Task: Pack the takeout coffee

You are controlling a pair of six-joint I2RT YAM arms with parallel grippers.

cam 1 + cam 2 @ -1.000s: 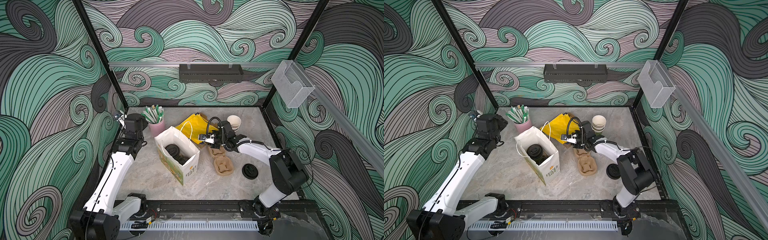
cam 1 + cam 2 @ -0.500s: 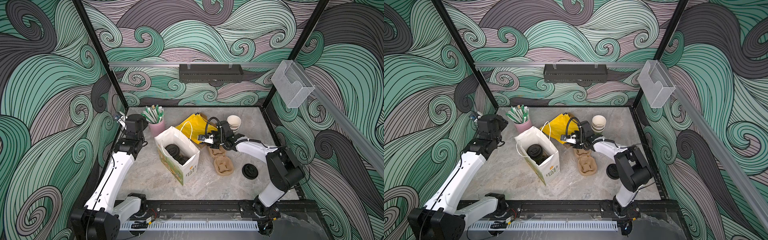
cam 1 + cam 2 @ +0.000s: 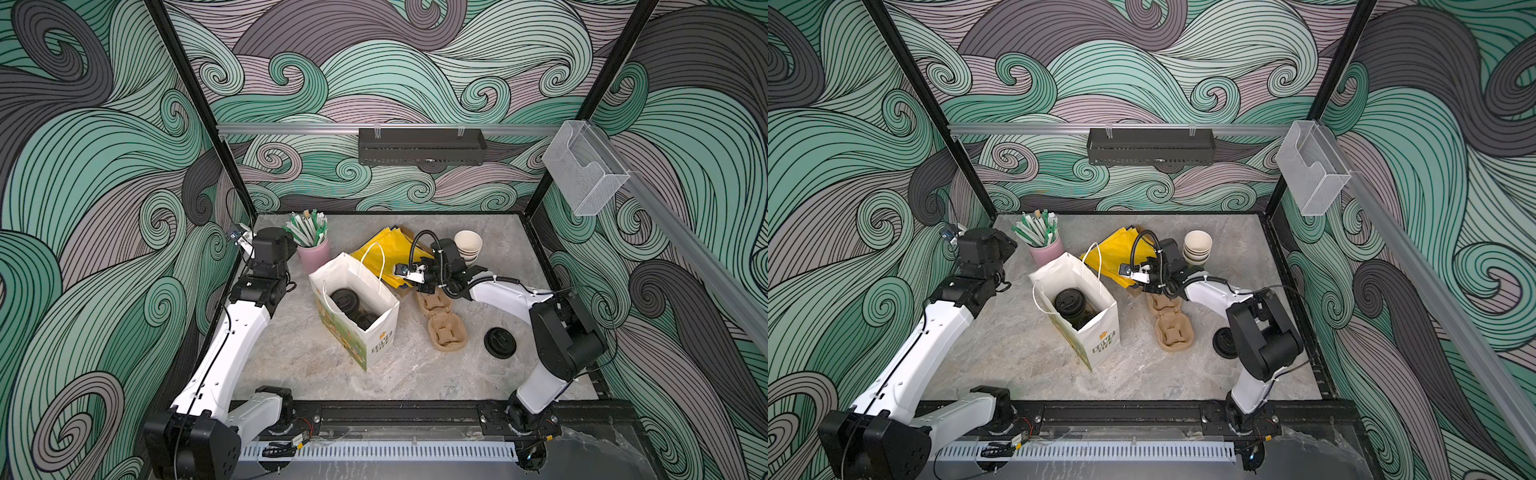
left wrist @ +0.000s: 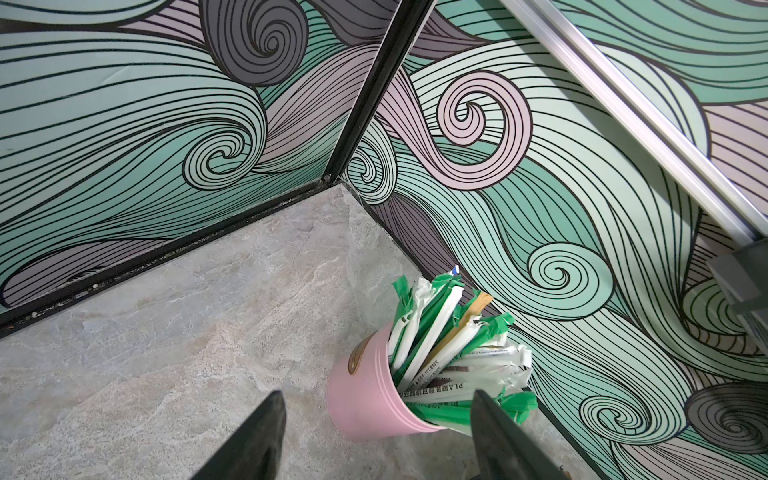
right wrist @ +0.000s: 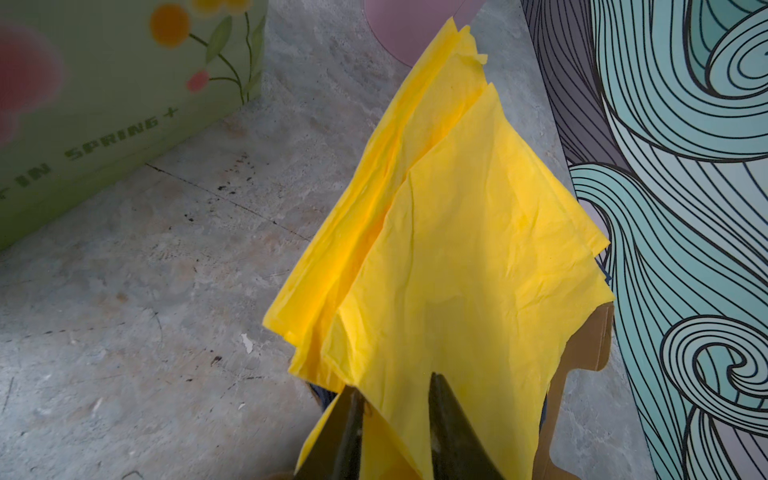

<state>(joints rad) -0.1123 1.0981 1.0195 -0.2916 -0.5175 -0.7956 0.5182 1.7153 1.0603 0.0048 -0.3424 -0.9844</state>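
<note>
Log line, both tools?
left tool open | right tool at yellow tissue paper, grip unclear | black-lidded cup in white paper bag

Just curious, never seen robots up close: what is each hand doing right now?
Left hand: open, holding nothing.
Right hand: partly open, straddling a yellow paper sheet, not clamped on it.

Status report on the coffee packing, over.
Left tool open, by straw cup. Right tool at yellow tissue, grip unclear. Lidded coffee upright inside paper bag. Nothing blocking.
</note>
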